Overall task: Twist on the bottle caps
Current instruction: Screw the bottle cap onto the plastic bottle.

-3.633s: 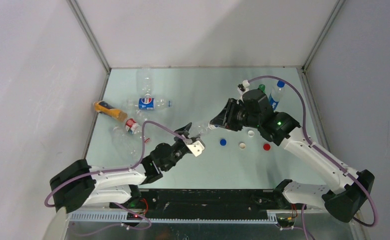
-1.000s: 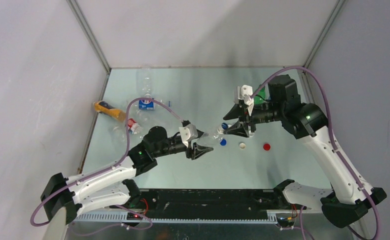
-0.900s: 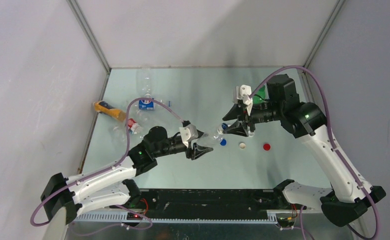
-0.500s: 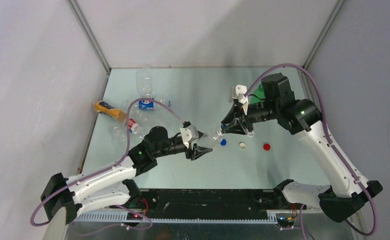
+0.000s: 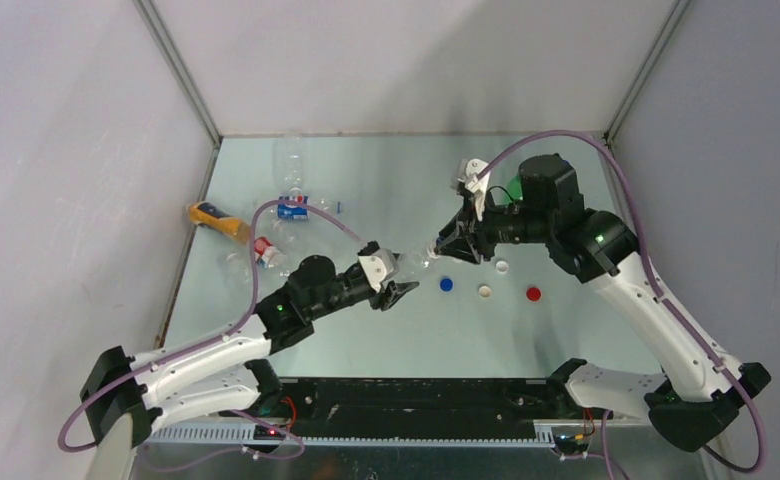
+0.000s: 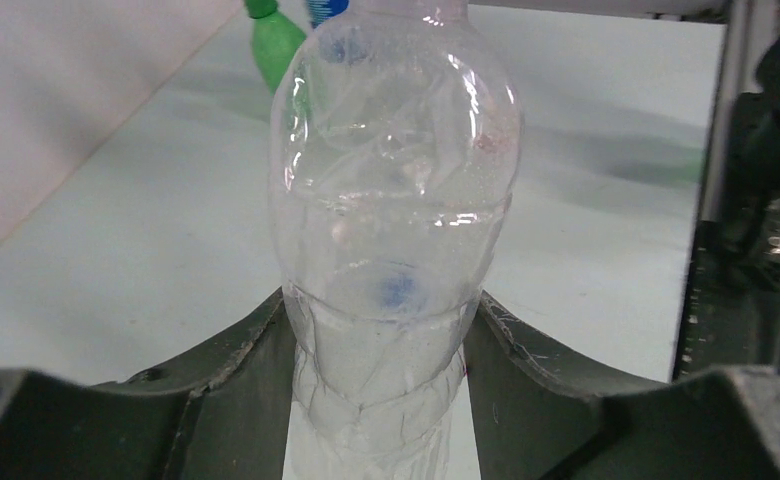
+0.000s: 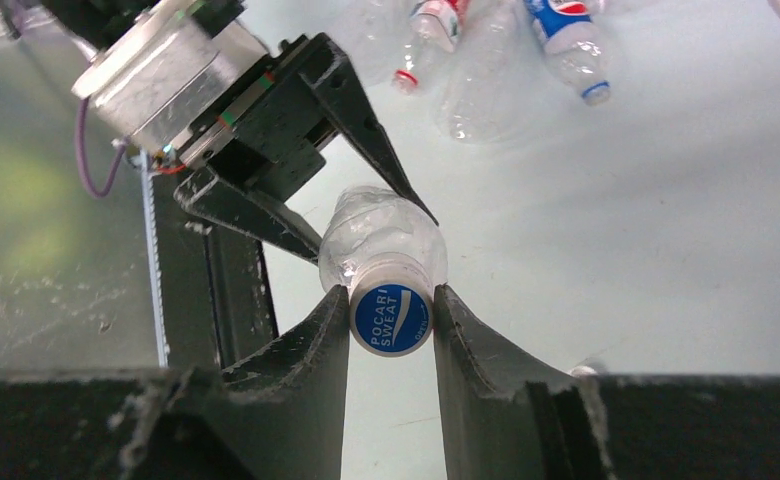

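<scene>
The step in hand is the screwing itself, on one clear bottle [image 6: 396,200] held in the air above the bench [image 5: 386,180]; the left gripper [image 6: 381,335] is clenched around the bottle's lower body, one finger on each flank, with the neck pointing away toward the other arm; the right gripper [image 7: 392,330] is clamped on the blue cap [image 7: 392,318], which sits on the mouth of that bottle, its printed top facing the right wrist camera; whether the thread has caught cannot be told from these views. The next move seems to call for a turn of the right wrist about the bottle's long axis, the left grasp firm enough that the thin, crumpled wall does not spin or buckle, and the two kept in line so the cap does not cross-thread; other loose caps [image 5: 484,291] lie on the bench below, and more bottles [image 5: 291,208] wait at the far left.
</scene>
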`<state>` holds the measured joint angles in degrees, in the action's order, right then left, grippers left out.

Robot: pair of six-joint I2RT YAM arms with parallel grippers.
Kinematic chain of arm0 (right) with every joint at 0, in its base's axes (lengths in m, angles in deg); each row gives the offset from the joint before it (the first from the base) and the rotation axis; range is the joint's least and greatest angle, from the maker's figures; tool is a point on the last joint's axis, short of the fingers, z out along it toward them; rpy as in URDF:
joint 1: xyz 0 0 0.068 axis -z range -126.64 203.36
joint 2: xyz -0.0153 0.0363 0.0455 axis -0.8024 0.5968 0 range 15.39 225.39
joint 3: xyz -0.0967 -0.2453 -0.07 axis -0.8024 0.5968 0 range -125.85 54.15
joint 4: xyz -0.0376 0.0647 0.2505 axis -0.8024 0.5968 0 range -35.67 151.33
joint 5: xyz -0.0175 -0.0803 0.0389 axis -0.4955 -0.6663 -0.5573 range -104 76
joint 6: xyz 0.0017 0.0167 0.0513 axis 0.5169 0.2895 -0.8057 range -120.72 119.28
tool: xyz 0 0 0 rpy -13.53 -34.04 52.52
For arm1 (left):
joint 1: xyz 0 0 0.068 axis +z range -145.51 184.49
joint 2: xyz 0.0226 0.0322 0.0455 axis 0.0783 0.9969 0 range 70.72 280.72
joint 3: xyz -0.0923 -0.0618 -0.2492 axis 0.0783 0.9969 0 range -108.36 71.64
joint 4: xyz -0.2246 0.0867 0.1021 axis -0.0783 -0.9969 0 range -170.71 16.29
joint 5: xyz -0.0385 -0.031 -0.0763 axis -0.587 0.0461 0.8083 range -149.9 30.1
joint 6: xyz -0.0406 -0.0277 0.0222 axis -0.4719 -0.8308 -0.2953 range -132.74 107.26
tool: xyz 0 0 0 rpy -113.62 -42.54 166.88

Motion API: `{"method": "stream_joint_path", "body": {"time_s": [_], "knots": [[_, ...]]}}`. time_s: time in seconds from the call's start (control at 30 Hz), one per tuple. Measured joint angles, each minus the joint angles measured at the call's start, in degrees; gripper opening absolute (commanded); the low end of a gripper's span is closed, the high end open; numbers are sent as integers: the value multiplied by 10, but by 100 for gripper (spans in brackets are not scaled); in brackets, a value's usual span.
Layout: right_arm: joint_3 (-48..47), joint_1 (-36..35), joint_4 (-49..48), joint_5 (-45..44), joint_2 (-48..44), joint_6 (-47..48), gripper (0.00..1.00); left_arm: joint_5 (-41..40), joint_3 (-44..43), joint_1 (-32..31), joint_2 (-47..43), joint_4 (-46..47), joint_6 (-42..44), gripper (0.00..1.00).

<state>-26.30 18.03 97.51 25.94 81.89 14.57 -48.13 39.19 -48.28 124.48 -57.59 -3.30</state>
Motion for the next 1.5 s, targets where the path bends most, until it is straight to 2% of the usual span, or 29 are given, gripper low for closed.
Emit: {"method": "stream_joint_path", "body": {"time_s": [0.13,0.3,0.73,0.9,1.1,1.13,1.2,1.27,1.3,1.33,1.37,1.4,1.5], "knots": [[23,-36,-45,-93,-20,-86,0,-56,1,-14,1,6,32,0],[25,-67,-76,-197,-20,-214,0,-140,15,-37,12,61,79,0],[37,-131,-68,-424,7,-506,0,-343,27,-84,82,143,219,0],[53,-145,-73,-478,5,-578,0,-387,27,-97,99,154,239,0],[56,-156,-72,-511,6,-616,1,-404,26,-104,99,144,240,0],[57,-157,-71,-514,6,-622,3,-405,26,-104,98,142,240,0],[57,-157,-71,-516,7,-631,14,-406,26,-104,97,139,240,0],[57,-157,-71,-517,7,-640,38,-407,26,-105,94,135,240,0],[57,-157,-71,-518,7,-642,43,-407,26,-105,93,133,240,0],[57,-157,-71,-518,7,-644,55,-406,26,-105,92,132,239,0],[58,-157,-73,-517,7,-645,59,-405,26,-105,92,131,237,0],[60,-158,-74,-513,7,-646,69,-404,26,-106,92,135,234,0],[74,-162,-74,-505,7,-637,82,-400,26,-112,91,155,212,0]]}}
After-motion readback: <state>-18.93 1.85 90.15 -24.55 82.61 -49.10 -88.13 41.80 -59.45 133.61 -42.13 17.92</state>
